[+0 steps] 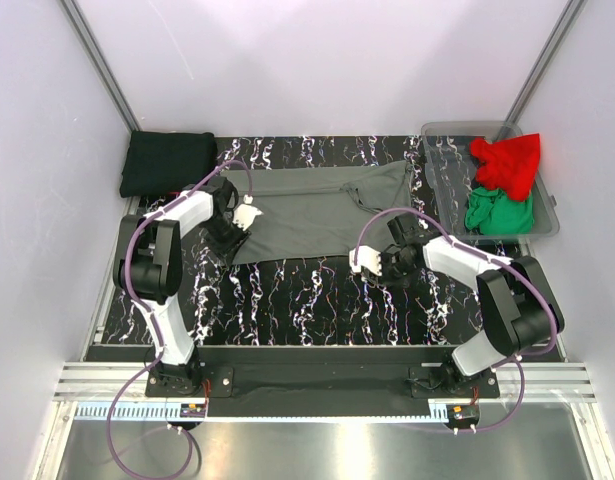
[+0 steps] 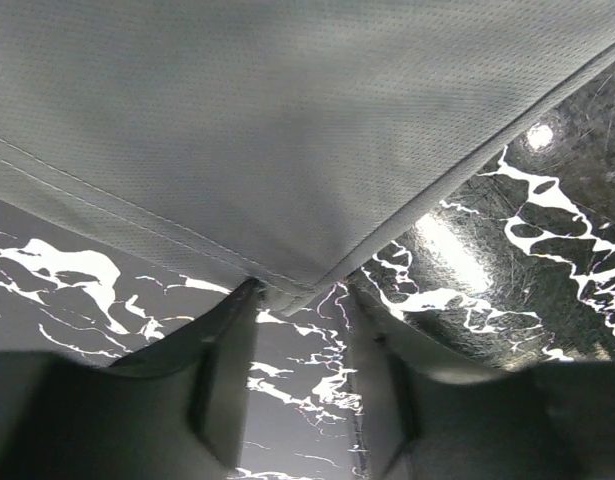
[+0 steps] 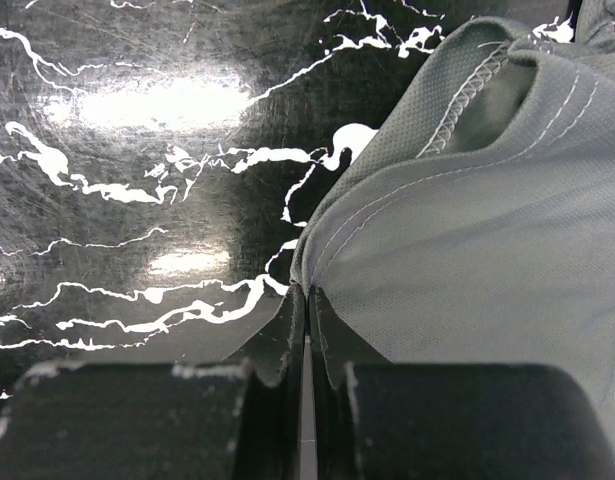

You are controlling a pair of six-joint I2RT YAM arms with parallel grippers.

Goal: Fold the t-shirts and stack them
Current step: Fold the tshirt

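Dark grey t-shirt [image 1: 317,210]: lies spread flat across the far middle of the black, white-veined desk [image 1: 287,300], rumpled at its far right end next to the bin [image 1: 434,185].

Left tool [image 1: 242,222]: sits low at the shirt's near left corner. Released; fingers [image 2: 232,370] stand apart with bare desk showing between them. Hemmed corner of the cloth reaches just to the fingertips. Cannot tell whether it touches them.

Right tool [image 1: 363,262]: sits at the shirt's near hem, towards the right. Clenched, jaws pressed together on a fold of the stitched hem. Cloth bunches up from the tips and spreads off to the right in the wrist view.

Black t-shirt [image 1: 167,163]: rests folded at the far left corner, near the grey one but apart from it.

Bin, clear grey plastic, far right: holds a red t-shirt [image 1: 507,160] at its far end and a green t-shirt [image 1: 499,212] just beside it at the near end, both crumpled.
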